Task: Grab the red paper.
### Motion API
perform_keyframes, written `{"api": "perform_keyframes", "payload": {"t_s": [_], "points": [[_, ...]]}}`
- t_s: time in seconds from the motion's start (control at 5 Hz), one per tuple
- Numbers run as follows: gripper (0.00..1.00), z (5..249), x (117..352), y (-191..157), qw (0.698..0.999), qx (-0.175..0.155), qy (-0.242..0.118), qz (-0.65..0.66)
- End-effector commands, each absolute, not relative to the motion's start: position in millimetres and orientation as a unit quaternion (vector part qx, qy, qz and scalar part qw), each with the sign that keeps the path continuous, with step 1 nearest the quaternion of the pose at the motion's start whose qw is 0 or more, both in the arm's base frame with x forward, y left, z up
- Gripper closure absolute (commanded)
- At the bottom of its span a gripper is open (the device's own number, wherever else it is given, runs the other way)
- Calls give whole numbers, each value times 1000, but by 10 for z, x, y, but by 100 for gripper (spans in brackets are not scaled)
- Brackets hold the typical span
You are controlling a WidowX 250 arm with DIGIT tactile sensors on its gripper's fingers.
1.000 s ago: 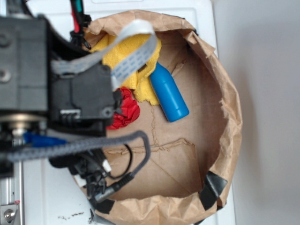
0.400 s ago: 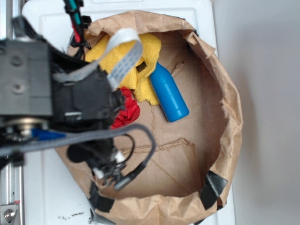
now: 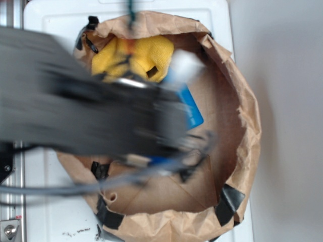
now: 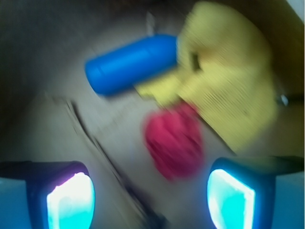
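**Claw spread wide above the red wad, nothing held**

Largest in the exterior view: a white table (image 3: 217, 12), mostly covered by a brown paper bag (image 3: 247, 131) rolled down into a shallow round basin, patched with black tape (image 3: 229, 201) at the near rim. Across the left and middle of that view, a blurred dark arm (image 3: 91, 116) — smeared by motion, blocking much of the bag's floor, with a grey cable (image 3: 75, 187) trailing below it.

Next in size, a yellow cloth (image 3: 146, 58) bunched against the far wall of the bag; in the wrist view, filling the upper right (image 4: 228, 81), rumpled, with a small dark hole near its top.

Then a blue bottle (image 4: 131, 62), lying on its side on the brown floor, one end touching the yellow cloth. In the exterior view, only a sliver of blue (image 3: 192, 111) showing past the arm.

Smaller: the red paper (image 4: 174, 140) — a crumpled wad on the bag floor, touching the lower edge of the yellow cloth and just beside the bottle. Hidden under the arm in the exterior view.

Smallest: the gripper (image 4: 150, 195), seen from the wrist camera with its fingers (image 4: 69, 198) far apart at the bottom corners, pads glowing cyan. Jaws open wide, gripping nothing; red wad lying between and beyond the two pads, not touched by either. Both views blurred, so fine detail not readable.
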State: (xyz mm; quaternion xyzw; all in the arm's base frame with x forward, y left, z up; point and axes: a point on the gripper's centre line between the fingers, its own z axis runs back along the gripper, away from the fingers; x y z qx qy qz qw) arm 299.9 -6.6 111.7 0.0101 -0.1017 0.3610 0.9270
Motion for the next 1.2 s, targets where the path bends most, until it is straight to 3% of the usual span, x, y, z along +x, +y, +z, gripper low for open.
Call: {"api": "perform_keyframes", "payload": {"t_s": [0.0, 0.4, 0.6, 1.0], "points": [[0, 962, 3296, 110, 923, -3, -127, 363], [0, 1113, 2905, 347, 941, -19, -147, 304], [0, 1114, 2990, 481, 937, -21, -141, 318], [0, 725, 3252, 379, 938, 16, -135, 318]]}}
